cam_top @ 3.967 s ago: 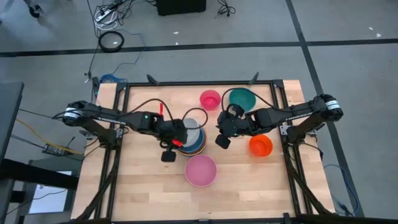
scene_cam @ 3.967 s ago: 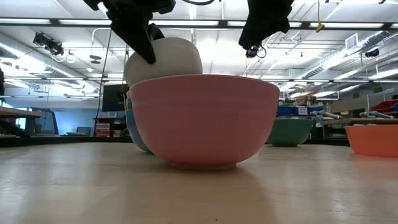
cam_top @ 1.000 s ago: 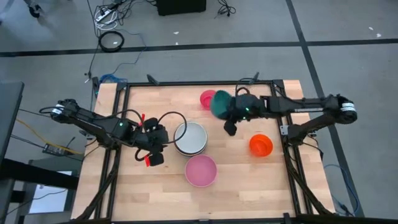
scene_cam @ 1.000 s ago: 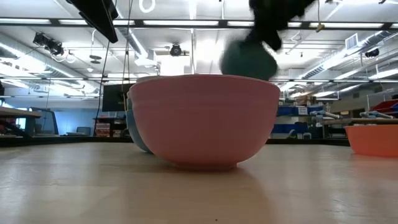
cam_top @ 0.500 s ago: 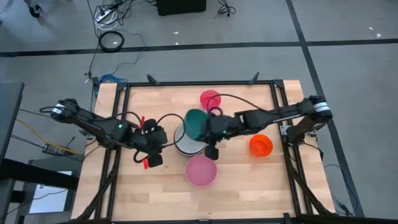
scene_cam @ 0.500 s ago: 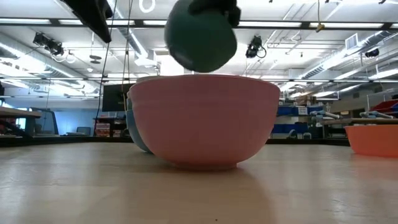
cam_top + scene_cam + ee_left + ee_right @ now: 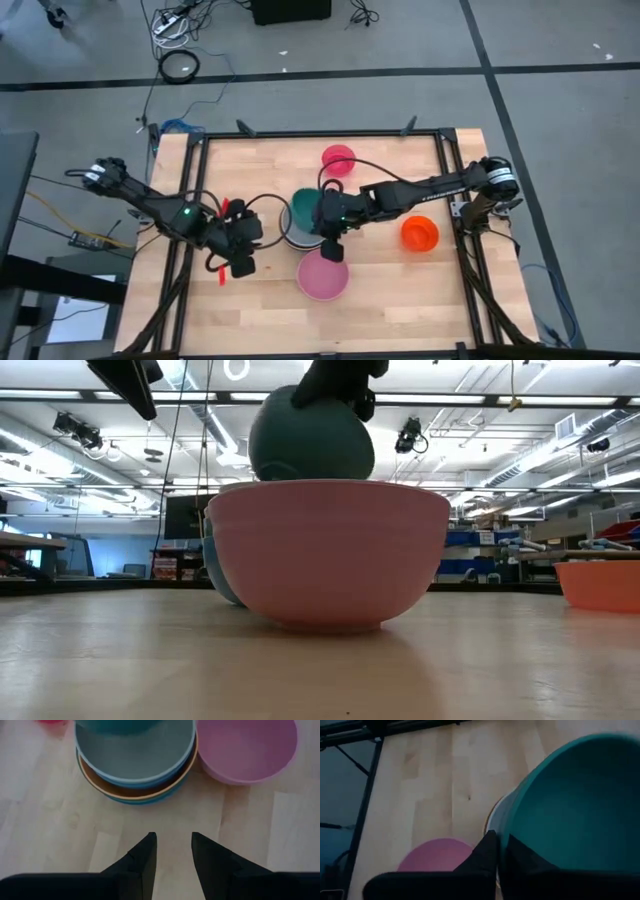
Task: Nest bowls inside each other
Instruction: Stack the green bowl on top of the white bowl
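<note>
A dark green bowl hangs tilted over the stack of bowls at the table's middle, and my right gripper is shut on it. The stack shows a grey-white bowl inside blue and orange ones. In the low view the green bowl rises above the big pink bowl, which hides its underside. Whether it rests in the stack I cannot tell. My left gripper stands open to the stack's near left, with nothing between its fingers. My right gripper pinches the green bowl's rim, one finger outside the wall and the other inside. The fingers come from the table's right, slanting down. The bowl is tilted, its opening turned toward the gripper.
The big pink bowl stands just near of the stack. A small pink bowl sits at the far middle and an orange bowl to the right. Bare wood lies along the near edge and at the left.
My right gripper has carried the green bowl from the table's far right toward the left and near side, over the stack. My left gripper has drifted a little to the left and opened part way.
</note>
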